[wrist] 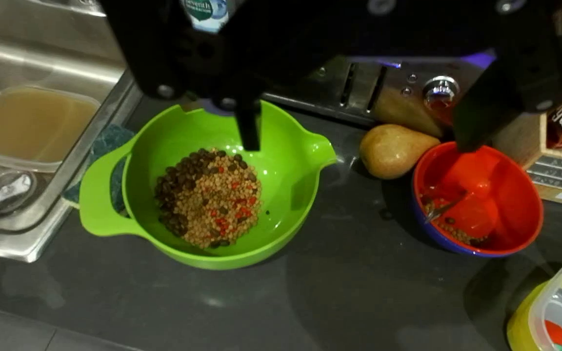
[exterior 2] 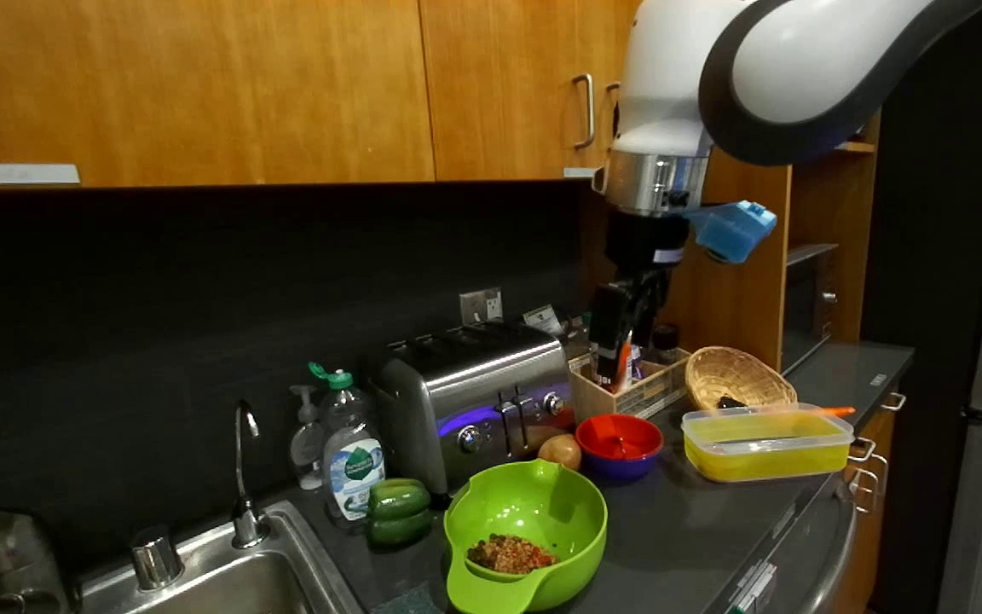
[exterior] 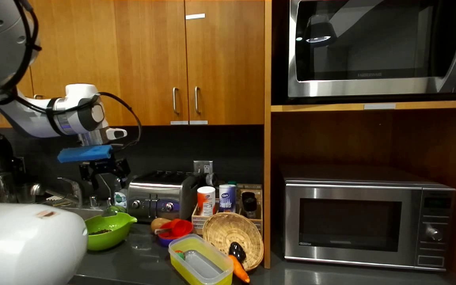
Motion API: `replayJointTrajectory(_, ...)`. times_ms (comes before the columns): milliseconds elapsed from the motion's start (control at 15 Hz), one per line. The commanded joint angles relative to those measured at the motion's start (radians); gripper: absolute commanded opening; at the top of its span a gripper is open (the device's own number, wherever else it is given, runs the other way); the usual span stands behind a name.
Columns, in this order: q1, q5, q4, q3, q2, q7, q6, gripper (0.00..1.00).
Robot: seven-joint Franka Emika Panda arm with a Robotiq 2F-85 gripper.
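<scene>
1. Hanging in the air above the counter (wrist: pixel 359 292), the gripper (exterior: pixel 109 183) had its two fingers (wrist: pixel 250 129) standing wide apart.
2. Lower than the gripper, partly hidden behind one fingertip in the wrist view, stood the green bowl (wrist: pixel 288 165), which contained a mix of grains, dark beans and red bits (wrist: pixel 212 200).
3. Also below, partly covered by the other fingertip in that view, was the red bowl (wrist: pixel 517 200) with blue outside; some grains lay inside it.
4. Between these bowls and lower than the gripper lay a brown pear (wrist: pixel 392 151), just beside the red bowl.
5. Between the fingers, in the wrist view, the toaster (exterior 2: pixel 491 392) showed its front, behind the pear.
6. Farther from the gripper were the yellow container (exterior 2: pixel 764 460) and the wicker basket (exterior 2: pixel 738 375).
</scene>
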Motion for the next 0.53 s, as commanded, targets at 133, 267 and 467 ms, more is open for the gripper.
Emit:
replayJointTrajectory(133,0.003,0.035,0.050,-0.013,0.070,-0.027,-0.078,1.00)
replayJointTrajectory(267,0.003,0.037,0.064,-0.009,0.091,-0.032,-0.092,1.00)
replayJointTrajectory(467,0.002,0.034,0.082,-0.007,0.118,-0.035,-0.106,0.74)
